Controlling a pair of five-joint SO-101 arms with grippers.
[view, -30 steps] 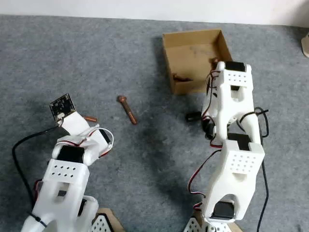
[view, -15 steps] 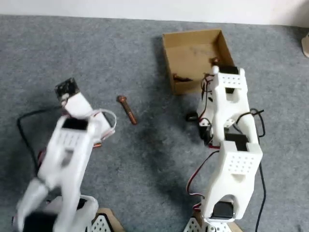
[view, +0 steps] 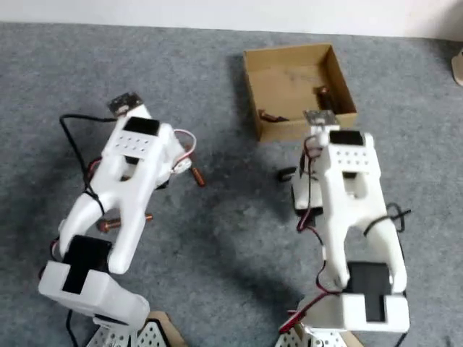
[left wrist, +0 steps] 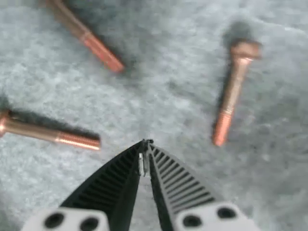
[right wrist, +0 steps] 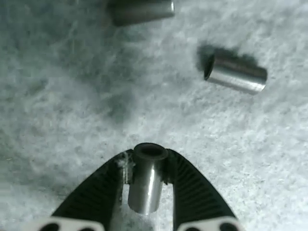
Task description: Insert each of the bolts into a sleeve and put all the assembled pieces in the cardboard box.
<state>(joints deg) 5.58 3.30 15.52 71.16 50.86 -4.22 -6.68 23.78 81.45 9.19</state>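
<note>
1. Work surface: a grey felt-like mat (view: 217, 246) covers the table, with a pale strip of wall behind it
2. Right gripper (right wrist: 147, 161): clamped on one held sleeve (right wrist: 144, 187); the sleeve lies along the jaws, and its open bore is at the fingertips and faces back toward the wrist
3. Left gripper (left wrist: 144, 150): jaws pressed together with nothing between them, poised above the mat among three loose bolts
4. Bolt positions, left wrist view: the first bolt (left wrist: 50, 134) lies just beside the fingertips; the second bolt (left wrist: 233, 91) lies on the other side, a little farther off; the third bolt (left wrist: 84, 36) lies beyond both
5. Step in hand (judgement): picking up a bolt for insertion; spread the left jaws before descending, straddle the shank near the head and leave the threaded end free to enter the bore
6. Alignment (judgement): bring the bolt axis in line with the held sleeve before pushing; a tilted approach is likely to jam at the rim or twist the sleeve in its grip
7. Spare sleeves, right wrist view: the second sleeve (right wrist: 236, 72) and the third sleeve (right wrist: 142, 10) lie on their sides on the mat, apart from each other and from the gripper
8. Container: the cardboard box (view: 304, 129) stands open just beyond the right arm
9. Box contents: one copper-coloured piece (view: 273, 117) lies by the near wall and another (view: 323, 92) by the side wall; whether each carries a sleeve cannot be told
</note>
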